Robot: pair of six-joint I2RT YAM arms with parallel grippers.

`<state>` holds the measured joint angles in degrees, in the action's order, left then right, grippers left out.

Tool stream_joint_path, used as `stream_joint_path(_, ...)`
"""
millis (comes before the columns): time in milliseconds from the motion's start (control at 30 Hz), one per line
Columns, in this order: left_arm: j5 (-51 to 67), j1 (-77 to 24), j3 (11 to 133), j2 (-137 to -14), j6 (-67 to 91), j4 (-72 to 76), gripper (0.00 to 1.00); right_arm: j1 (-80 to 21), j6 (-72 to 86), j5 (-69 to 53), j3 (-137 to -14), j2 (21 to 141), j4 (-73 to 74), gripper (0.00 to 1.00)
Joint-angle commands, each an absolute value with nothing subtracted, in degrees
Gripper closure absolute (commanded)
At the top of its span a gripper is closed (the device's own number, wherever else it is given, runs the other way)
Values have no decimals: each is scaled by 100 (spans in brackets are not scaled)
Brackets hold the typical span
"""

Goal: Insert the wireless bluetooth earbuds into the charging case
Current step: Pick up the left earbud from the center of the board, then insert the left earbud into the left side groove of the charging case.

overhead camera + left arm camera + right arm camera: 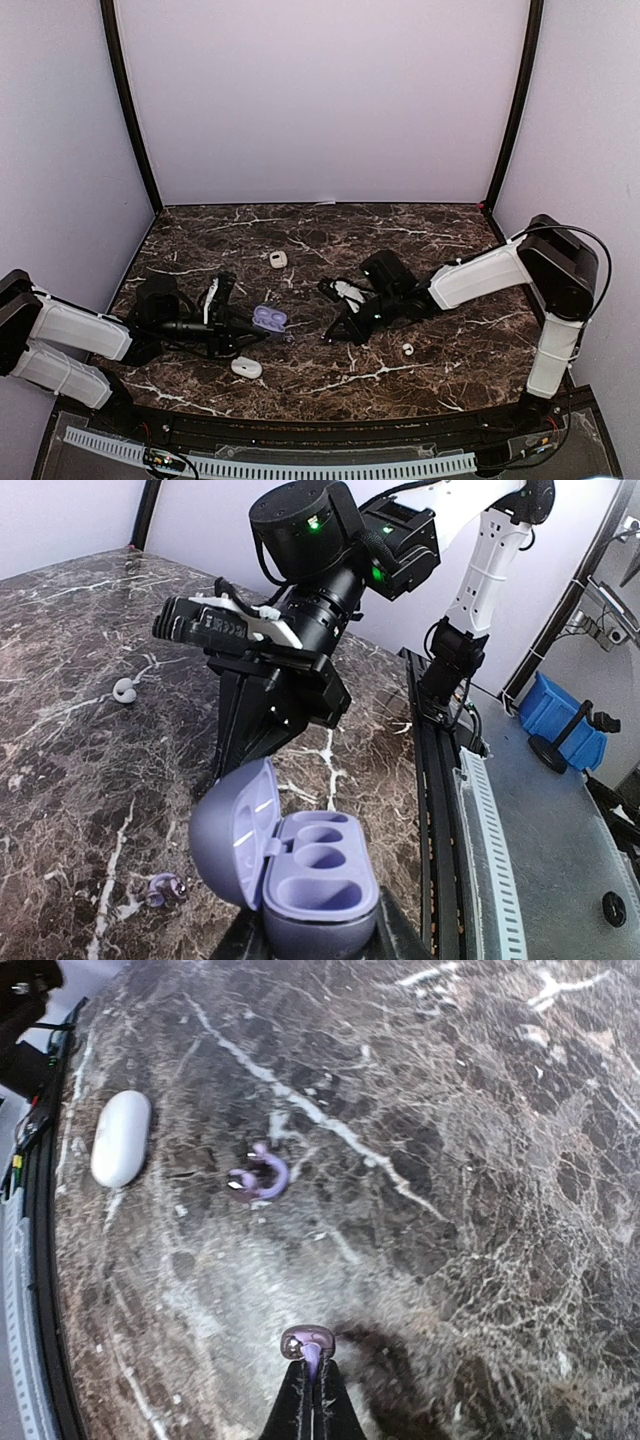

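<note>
- Tabletop (480, 1160): glossy dark brown stone pattern with white veins.
- Right pincer (309, 1368): thin black fingers pinched narrow on a small rounded lilac earbud (308, 1339), held right at the tips.
- Second earbud (259, 1175), also lilac and curled like a hook, lies flat on the table beyond those tips. A smooth white oval case (121, 1138) lies further off to their left.
- Left pincer (258, 328) clamps the matte lilac charging case (320, 880) from both sides. Its domed lid is hinged open and four moulded wells face up.

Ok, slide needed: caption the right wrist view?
Right gripper holds one purple earbud; another earbud and a white case lie on the table.
</note>
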<state>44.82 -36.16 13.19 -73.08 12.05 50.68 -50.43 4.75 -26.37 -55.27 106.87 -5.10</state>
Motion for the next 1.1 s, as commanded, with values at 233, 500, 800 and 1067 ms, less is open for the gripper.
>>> stream_joint_path(233,5517,-3683,1305,-7325,454,5642,80,-5506,57,-3094,-4813,9216,-1789,100)
stream_joint_path(500,5463,-3964,1368,-7365,-170,5481,80,-5896,-243,-3119,-4399,8335,-2385,100)
stream_joint_path(800,5338,-4103,1456,-7416,-230,5409,80,-6068,-430,-2926,-4529,8244,-2237,100)
stream_joint_path(1067,5248,-4183,1570,-7502,-229,5352,81,-6205,-439,-2848,-4621,8227,-2237,100)
